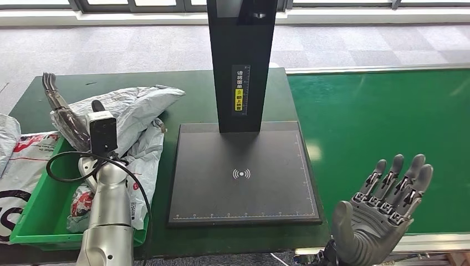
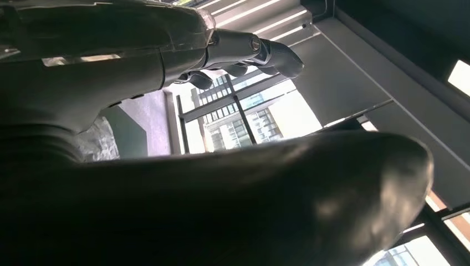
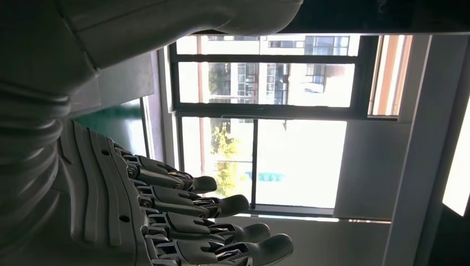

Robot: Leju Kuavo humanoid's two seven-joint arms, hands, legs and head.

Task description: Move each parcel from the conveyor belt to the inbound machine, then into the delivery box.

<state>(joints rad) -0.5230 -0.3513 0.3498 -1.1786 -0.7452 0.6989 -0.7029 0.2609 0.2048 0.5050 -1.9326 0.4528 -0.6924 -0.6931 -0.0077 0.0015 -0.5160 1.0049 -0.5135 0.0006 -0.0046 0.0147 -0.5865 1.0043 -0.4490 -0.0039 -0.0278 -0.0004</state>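
A crumpled grey parcel (image 1: pixel 133 108) lies on top of other bags in the green delivery box (image 1: pixel 39 213) at the left. My left hand (image 1: pixel 62 111) is raised over the box beside that parcel, its fingers (image 2: pixel 244 52) stretched out and holding nothing. A bit of grey plastic (image 2: pixel 100 141) shows just behind it. The inbound machine's black plate (image 1: pixel 244 172) sits bare in the middle, under its black post (image 1: pixel 241 61). My right hand (image 1: pixel 382 213) hovers at the near edge of the green conveyor belt (image 1: pixel 382 122), fingers (image 3: pixel 194 216) spread and empty. No parcel lies on the belt.
A white parcel with red and black print (image 1: pixel 22 160) hangs over the box's left side. A black cable (image 1: pixel 72 166) loops around my left forearm. The dark green table (image 1: pixel 188 88) carries the machine and the box; grey carpet lies beyond.
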